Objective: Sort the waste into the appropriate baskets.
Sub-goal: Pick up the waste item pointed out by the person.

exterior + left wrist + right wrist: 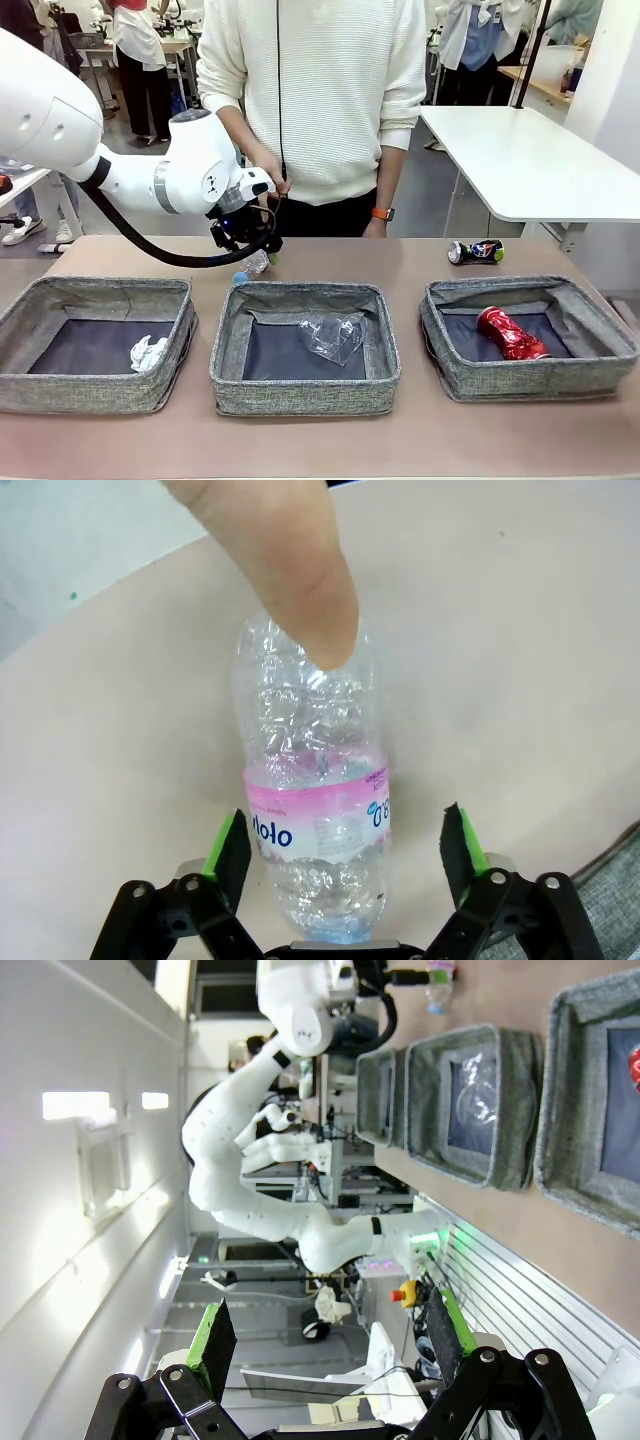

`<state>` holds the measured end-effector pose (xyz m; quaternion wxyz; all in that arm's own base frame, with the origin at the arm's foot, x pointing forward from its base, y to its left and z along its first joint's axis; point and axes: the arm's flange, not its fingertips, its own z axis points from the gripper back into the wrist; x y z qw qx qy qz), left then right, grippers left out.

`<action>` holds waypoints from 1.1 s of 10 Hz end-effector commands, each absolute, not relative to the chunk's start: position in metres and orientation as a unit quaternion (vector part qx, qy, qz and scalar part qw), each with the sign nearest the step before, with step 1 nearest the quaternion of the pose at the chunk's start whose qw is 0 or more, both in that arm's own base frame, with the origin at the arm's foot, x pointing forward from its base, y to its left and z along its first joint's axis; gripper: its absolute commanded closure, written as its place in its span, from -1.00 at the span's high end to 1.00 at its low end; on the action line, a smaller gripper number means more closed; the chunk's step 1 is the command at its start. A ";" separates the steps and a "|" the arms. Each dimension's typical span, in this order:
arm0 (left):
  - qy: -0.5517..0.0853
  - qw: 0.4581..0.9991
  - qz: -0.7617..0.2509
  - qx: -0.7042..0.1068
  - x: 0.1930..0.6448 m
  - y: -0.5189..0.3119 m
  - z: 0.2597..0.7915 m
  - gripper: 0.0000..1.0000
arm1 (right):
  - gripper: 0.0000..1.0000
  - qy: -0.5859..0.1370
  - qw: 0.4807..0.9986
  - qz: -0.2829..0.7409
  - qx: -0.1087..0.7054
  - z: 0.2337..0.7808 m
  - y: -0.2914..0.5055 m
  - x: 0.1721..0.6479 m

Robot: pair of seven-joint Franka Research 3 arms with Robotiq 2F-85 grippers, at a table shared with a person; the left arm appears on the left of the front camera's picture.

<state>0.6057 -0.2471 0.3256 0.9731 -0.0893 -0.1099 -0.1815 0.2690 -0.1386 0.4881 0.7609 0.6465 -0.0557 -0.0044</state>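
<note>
A clear plastic bottle (315,810) with a pink label lies on the table between the fingers of my left gripper (345,845), cap end towards the wrist. The jaws stand open around it: the left pad (230,845) is at its side and the right pad (462,840) is clear of it. A person's fingertip (290,560) hangs over the bottle's far end. From the front, the left gripper (245,250) is low over the bottle (252,266), just behind the middle basket (305,392). My right gripper (330,1335) is open and holds nothing.
The left basket (95,392) holds a white paper ball (148,353), the middle one a clear crumpled piece of plastic (335,335), and the right basket (530,378) a crushed red can (512,335). A dark-blue can (475,252) lies behind the right basket. The person (320,100) stands at the far edge.
</note>
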 end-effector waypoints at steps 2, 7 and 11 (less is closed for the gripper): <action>-0.096 0.979 -0.166 -0.064 0.606 -0.247 0.323 -0.58 | 1.00 -0.064 0.758 -0.003 0.649 0.490 -0.137 0.269; -0.092 0.986 -0.136 -0.030 0.605 -0.245 0.321 -1.00 | 1.00 -0.064 0.758 -0.003 0.649 0.490 -0.137 0.269; -0.076 0.989 -0.127 -0.028 0.604 -0.242 0.324 -1.00 | 1.00 -0.064 0.758 -0.003 0.649 0.490 -0.137 0.269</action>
